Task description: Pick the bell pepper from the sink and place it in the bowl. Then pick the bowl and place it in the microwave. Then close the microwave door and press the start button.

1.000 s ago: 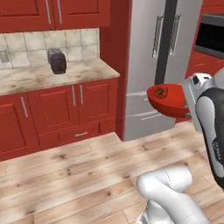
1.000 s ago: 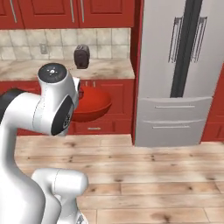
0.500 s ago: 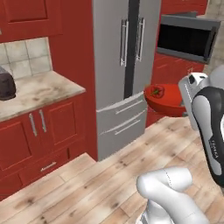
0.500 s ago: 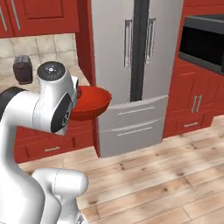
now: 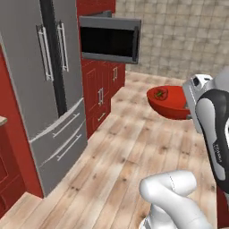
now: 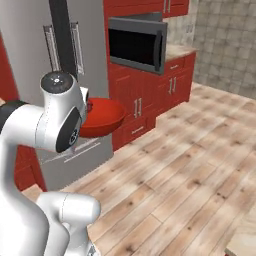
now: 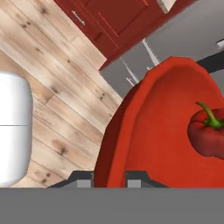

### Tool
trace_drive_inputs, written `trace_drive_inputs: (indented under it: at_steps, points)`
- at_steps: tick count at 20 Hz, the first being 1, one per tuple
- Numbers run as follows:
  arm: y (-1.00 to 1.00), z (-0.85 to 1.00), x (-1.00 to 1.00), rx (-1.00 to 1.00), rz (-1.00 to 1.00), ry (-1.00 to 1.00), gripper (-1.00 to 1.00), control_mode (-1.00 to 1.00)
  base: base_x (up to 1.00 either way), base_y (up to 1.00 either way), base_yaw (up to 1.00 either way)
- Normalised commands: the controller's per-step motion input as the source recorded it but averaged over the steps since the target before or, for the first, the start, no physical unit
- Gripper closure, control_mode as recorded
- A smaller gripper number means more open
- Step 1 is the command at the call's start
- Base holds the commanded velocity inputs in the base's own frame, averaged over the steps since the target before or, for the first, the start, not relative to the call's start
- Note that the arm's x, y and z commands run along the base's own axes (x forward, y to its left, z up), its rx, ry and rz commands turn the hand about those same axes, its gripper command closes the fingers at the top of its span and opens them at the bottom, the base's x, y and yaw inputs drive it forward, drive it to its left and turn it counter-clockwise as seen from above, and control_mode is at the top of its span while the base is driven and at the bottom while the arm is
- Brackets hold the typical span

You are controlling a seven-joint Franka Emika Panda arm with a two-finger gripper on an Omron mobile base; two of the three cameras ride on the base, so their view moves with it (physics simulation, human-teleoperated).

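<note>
On the left stands the tall grey steel fridge [image 5: 49,89] with red cabinets [image 5: 100,87] beside it. Just right of it and higher, the dark-grey built-in microwave [image 5: 109,40] has its black-windowed door [image 6: 137,45] swung open. Further right, over the wooden plank floor [image 5: 116,161], my end effector [image 7: 109,178] is clenched on the rim of the glossy red round bowl [image 5: 167,103], with the small red bell pepper [image 5: 159,94] lying inside it.

Lighting: even, bright, diffuse; no clear source. Shadows: faint, soft under bowl [image 5: 167,103]. Glare: mild sheen on fridge [image 5: 40,89], bowl rim. Quality: rendered, slightly soft, low-res; hand view close-up blurry near fingers [image 7: 85,178]. Edge distortion: none evident.
</note>
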Motion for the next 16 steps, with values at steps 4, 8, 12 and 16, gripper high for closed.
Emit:
trace_drive_inputs:
  at_steps: [4, 8, 12, 16]
  points:
    - [0.0, 0.0, 0.0, 0.0, 0.0, 0.0, 1.0, 1.0, 0.87, -0.19, -0.58]
    - [0.0, 0.0, 0.0, 0.0, 0.0, 0.0, 1.0, 1.0, 1.0, 0.0, -0.42]
    - [0.0, 0.0, 0.0, 0.0, 0.0, 0.0, 1.0, 1.0, 1.0, -0.17, -0.35]
    - [0.0, 0.0, 0.0, 0.0, 0.0, 0.0, 1.0, 1.0, 1.0, -0.09, -0.21]
